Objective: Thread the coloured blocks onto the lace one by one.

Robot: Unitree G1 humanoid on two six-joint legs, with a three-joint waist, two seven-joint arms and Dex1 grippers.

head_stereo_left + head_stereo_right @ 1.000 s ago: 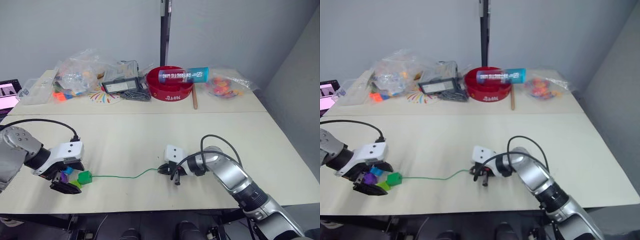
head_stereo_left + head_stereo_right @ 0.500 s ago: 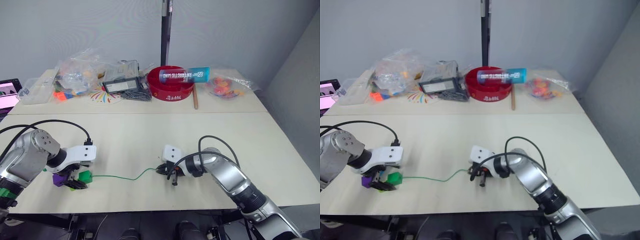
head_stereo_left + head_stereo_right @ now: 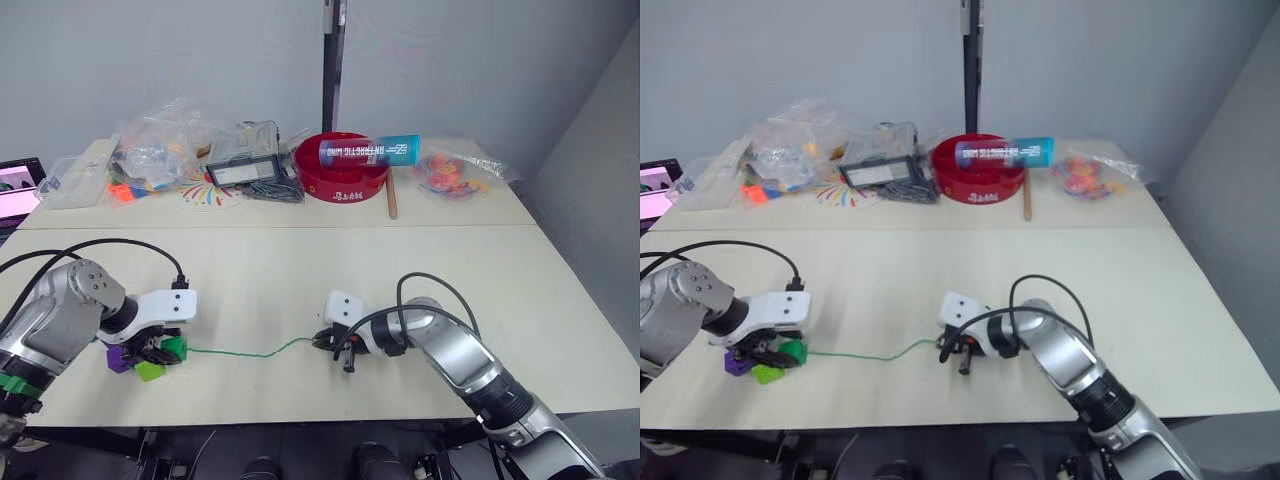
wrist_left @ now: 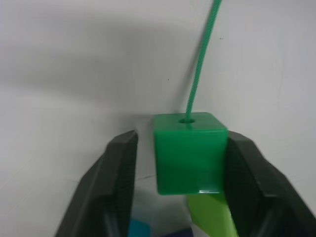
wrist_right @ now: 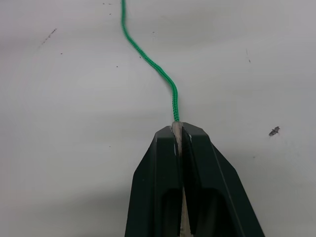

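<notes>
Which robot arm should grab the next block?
The left. Its open gripper is right at the blocks, around the dark green block already on the lace. The right gripper is busy pinching the lace's tip, away from the pile.

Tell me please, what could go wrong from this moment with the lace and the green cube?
The left gripper is open around the dark green cube, with a gap on one side, so closing may push it aside. The right gripper pinches only the lace tip; a pull might slip it free or drag the cube.
</notes>
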